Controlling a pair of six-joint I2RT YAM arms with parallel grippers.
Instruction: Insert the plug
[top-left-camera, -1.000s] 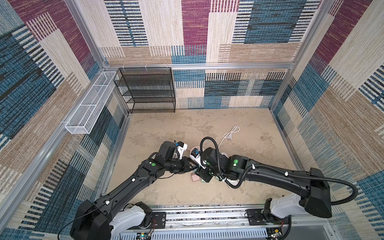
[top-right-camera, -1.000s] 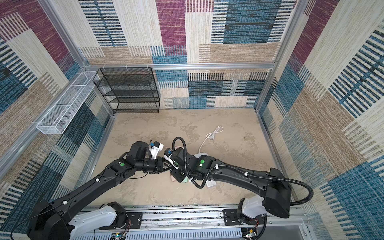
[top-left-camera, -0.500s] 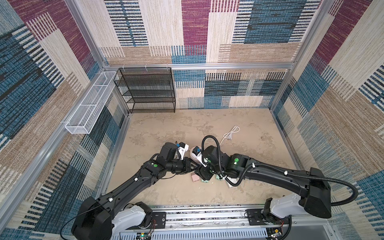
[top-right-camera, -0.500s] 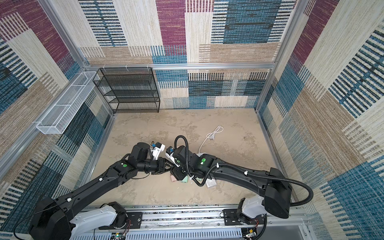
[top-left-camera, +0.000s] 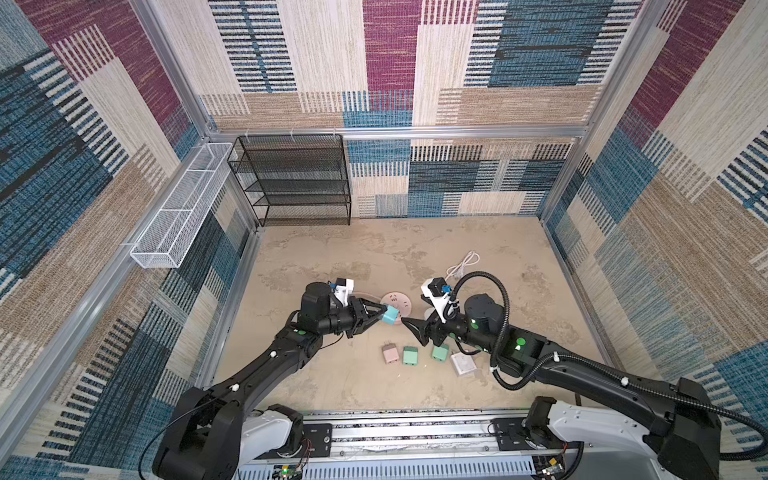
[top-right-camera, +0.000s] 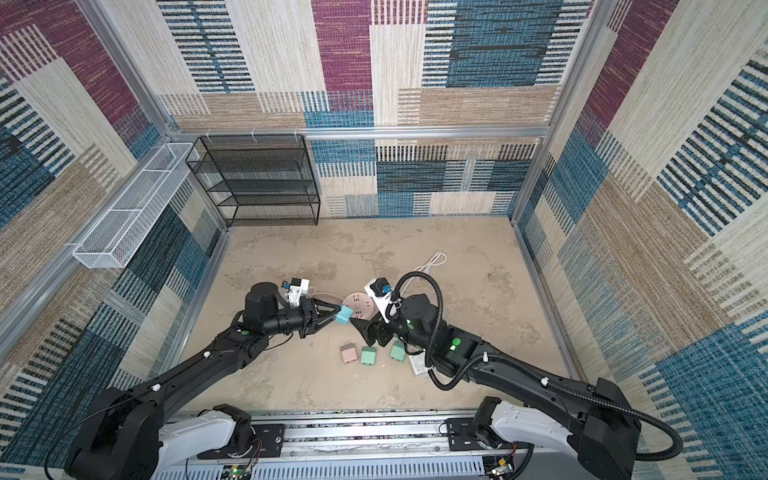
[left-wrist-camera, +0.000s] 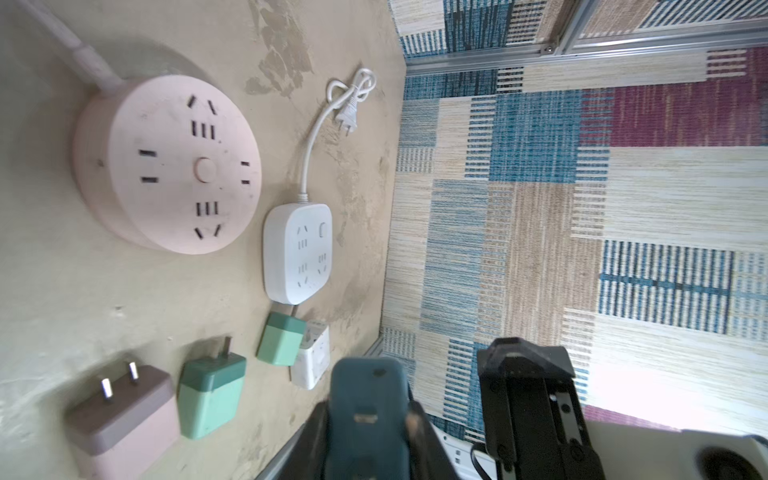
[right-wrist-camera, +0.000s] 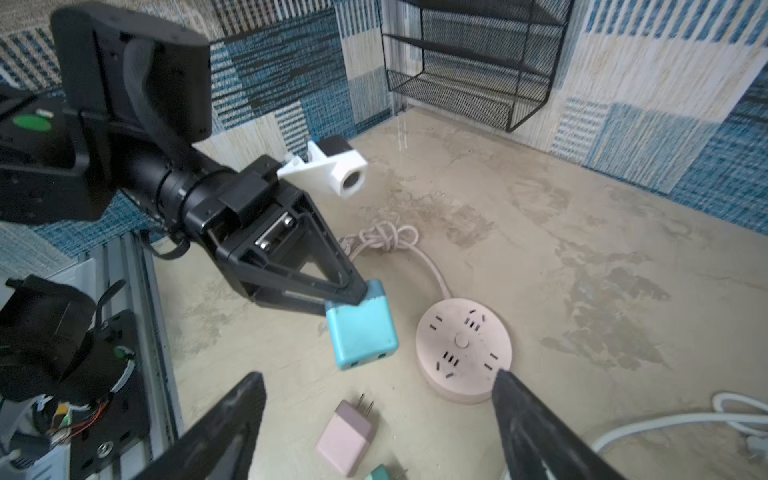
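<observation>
1. Right wrist view: the left gripper (right-wrist-camera: 345, 299) is clamped on the upper end of a blue plug (right-wrist-camera: 360, 328). The plug hangs clear of the sandy floor (right-wrist-camera: 582, 232), just beside a round pink socket (right-wrist-camera: 463, 349) and not touching it.
2. Right gripper (right-wrist-camera: 376, 382): its jaws stand wide apart with nothing between them. It faces the blue plug from close by, without contact.
3. In both top views, the blue plug (top-left-camera: 390, 316) (top-right-camera: 344, 315) sits between the two grippers, at the near left edge of the round pink socket (top-left-camera: 395, 305) (top-right-camera: 359, 305).
4. Pink plug (top-left-camera: 390, 353): it lies flat on the floor nearer the robot base, prongs pointing towards the socket.
5. Two green plugs (top-left-camera: 410, 356) (top-left-camera: 439, 352): they lie in a row to the right of the pink plug. The second is clear of the right gripper (top-left-camera: 415, 330).
6. White cube adapter (top-left-camera: 463, 363): it sits at the right end of that row, beside the right arm.
7. White square power strip (left-wrist-camera: 298, 253): seen from the left wrist, it lies flat next to the round socket, with its white cord (left-wrist-camera: 349, 99) looped beyond it.
8. Black wire rack (top-left-camera: 291, 178): it stands against the back wall.
9. White wire basket (top-left-camera: 178, 212): it hangs on the left wall.
</observation>
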